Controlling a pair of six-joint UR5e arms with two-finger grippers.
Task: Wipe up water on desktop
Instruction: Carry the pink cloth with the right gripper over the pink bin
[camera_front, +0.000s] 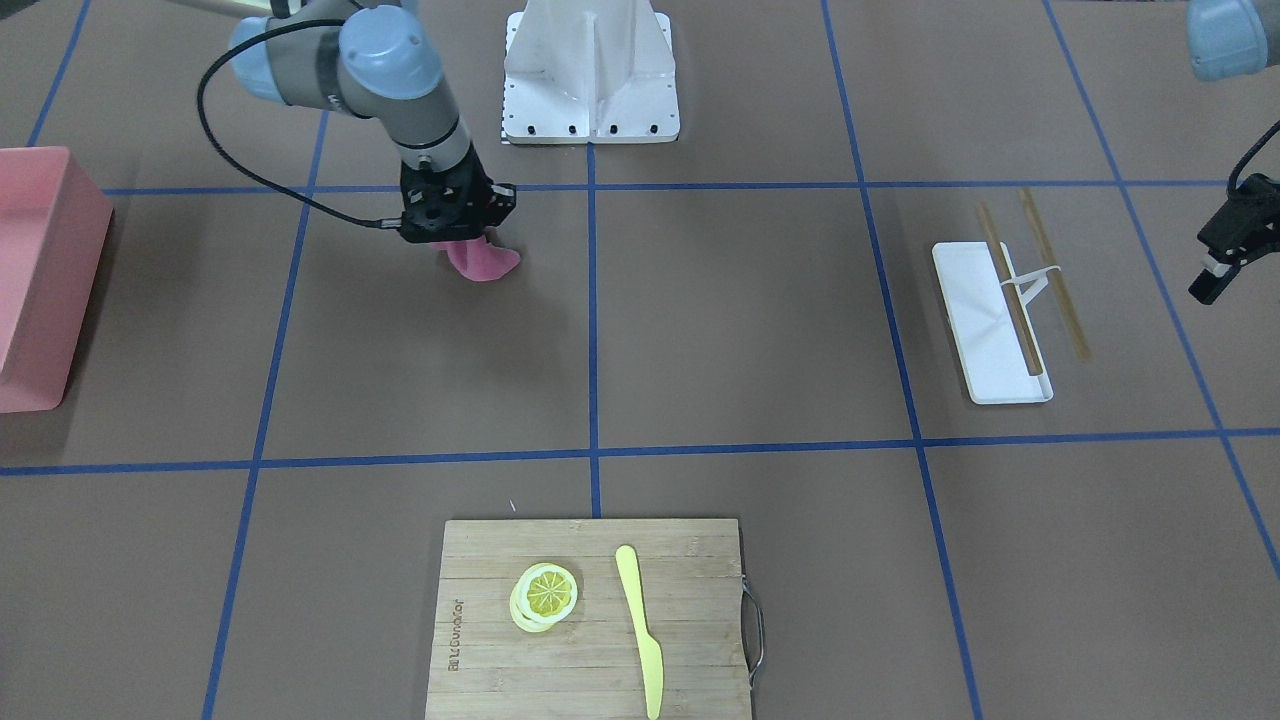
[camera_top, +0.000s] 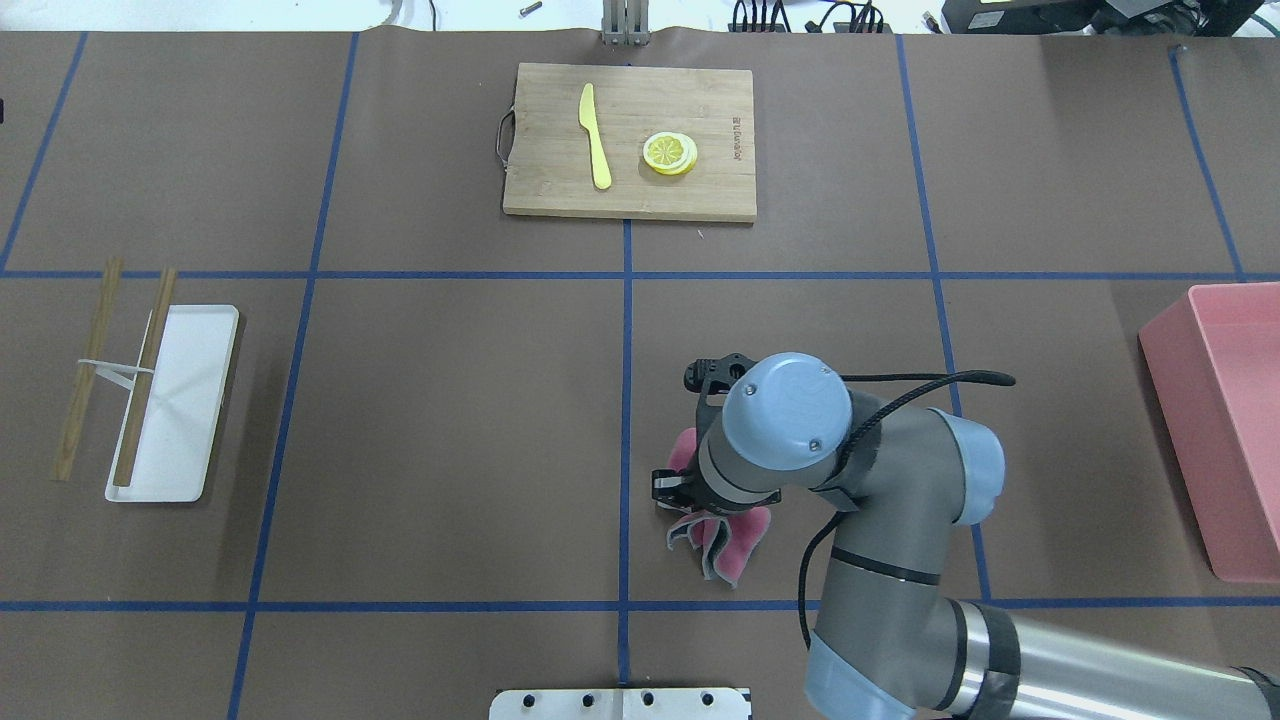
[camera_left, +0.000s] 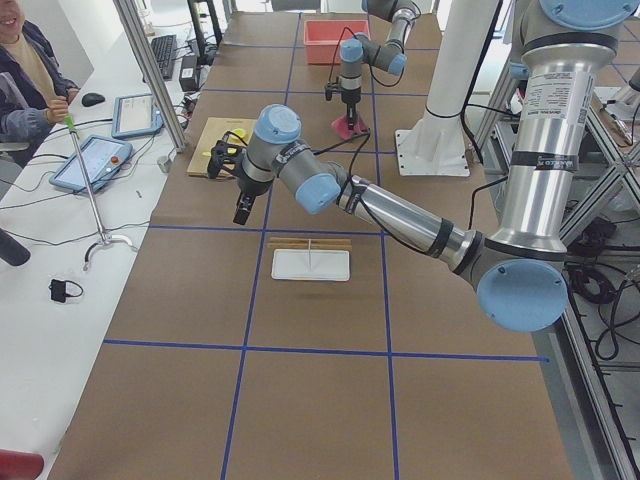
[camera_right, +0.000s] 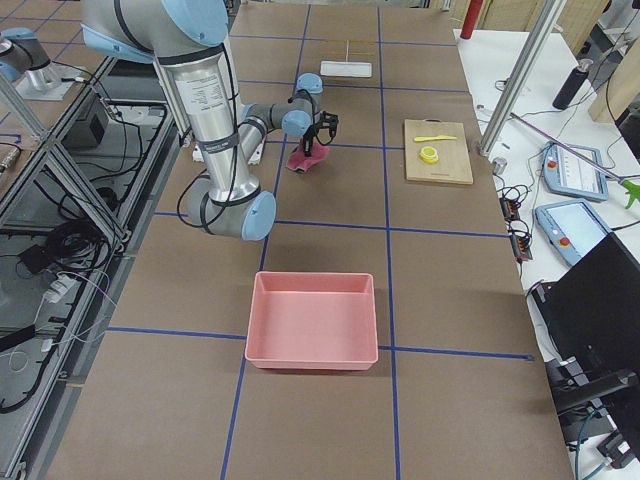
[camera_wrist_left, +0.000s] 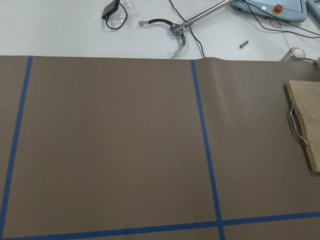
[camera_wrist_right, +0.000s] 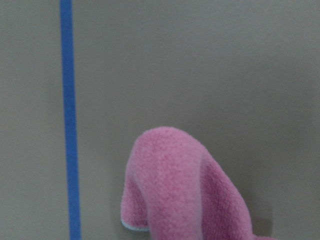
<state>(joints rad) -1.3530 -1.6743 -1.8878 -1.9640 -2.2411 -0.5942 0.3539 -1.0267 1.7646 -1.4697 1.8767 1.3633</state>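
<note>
Pink cloth (camera_front: 485, 263) clamped in closed jaws of right gripper (camera_front: 468, 243), held above desktop (camera_front: 750, 320) near blue tape line (camera_front: 592, 300). Risks skating over unseen water, wiping little. Cannot tell jaw state of left gripper (camera_front: 1222, 262).

Cutting board (camera_front: 590, 610) is carrying the only marking worth flagging: a burned-in wordmark (camera_front: 452, 636). It's running along the short edge opposite the metal handle (camera_front: 753, 625) and lying sideways in the front-facing view. It's also showing in the overhead view, just beside the lemon slices (camera_top: 670, 153). Letters are coming out too blurred to spell, so I'm not calling the brand.

Left arm's upright link (camera_left: 548, 100) is showing a band of dark print. Right arm's upright link (camera_right: 208, 95) is showing the same kind. Both are too small to read.

Nothing else on the tabletop (camera_front: 750, 330) is giving readable text or numbers.
</note>
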